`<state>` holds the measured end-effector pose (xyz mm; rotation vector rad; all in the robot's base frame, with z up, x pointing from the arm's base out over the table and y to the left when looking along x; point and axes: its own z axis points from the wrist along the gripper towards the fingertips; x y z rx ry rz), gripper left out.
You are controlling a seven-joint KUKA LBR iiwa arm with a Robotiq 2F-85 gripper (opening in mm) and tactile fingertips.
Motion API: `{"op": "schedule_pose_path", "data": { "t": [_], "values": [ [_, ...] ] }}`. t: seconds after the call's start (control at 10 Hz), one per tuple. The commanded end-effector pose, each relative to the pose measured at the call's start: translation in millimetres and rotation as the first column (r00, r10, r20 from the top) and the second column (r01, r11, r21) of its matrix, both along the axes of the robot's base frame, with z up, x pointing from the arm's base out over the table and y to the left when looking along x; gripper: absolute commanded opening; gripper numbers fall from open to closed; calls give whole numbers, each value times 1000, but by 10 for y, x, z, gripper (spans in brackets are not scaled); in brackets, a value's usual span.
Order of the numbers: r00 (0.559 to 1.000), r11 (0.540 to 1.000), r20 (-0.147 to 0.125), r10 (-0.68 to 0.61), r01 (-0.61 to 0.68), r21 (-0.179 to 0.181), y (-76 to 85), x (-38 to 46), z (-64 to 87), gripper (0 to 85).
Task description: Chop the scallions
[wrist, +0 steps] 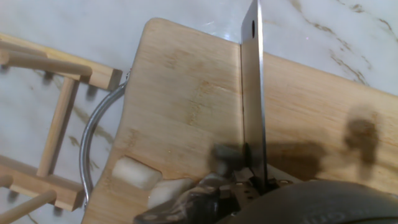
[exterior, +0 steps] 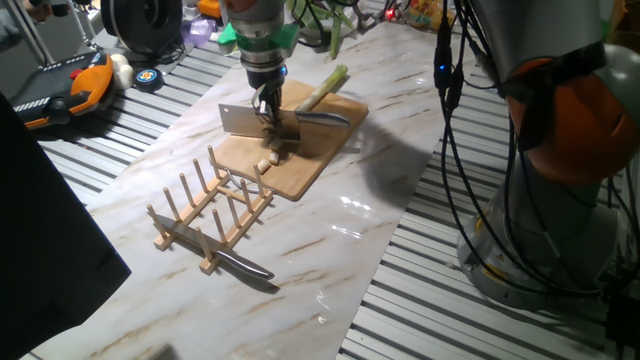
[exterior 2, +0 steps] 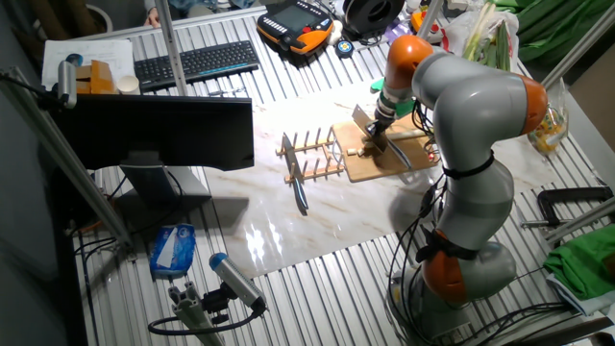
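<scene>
A: So, where were the scallions (exterior: pixel 322 89)?

B: The long stalk lay across the far corner of the wooden cutting board (exterior: pixel 300 170), its green end passing over the board's far edge. Small whitish cut chunks (exterior: pixel 265 164) sat near the board's near-left edge; the hand view caught two, one partly hidden by the gripper.

A: And the gripper (exterior: pixel 268 112)?

B: It hung over the board's middle, clenched on the blade of a cleaver (exterior: pixel 240 121). The fingers themselves were blurred in the hand view.

A: Anything else?

B: A wooden peg rack (exterior: pixel 205 212) stood just beside the board, a second knife (exterior: pixel 245 266) lying against its near end, the handle in plain view.
</scene>
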<state>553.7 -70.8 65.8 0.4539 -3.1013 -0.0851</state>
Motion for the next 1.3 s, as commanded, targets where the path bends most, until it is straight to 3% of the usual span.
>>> {"op": "schedule_pose_path", "data": {
  "t": [0.0, 0.4, 1.2],
  "values": [
    [1000, 1000, 5, 3, -3, -2, 2, 4, 1, 7],
    [1000, 1000, 16, 6, -6, 1, 5, 14, -10, 20],
    [999, 1000, 42, -3, 3, 1, 8, 30, -31, 140]
  ]
}}
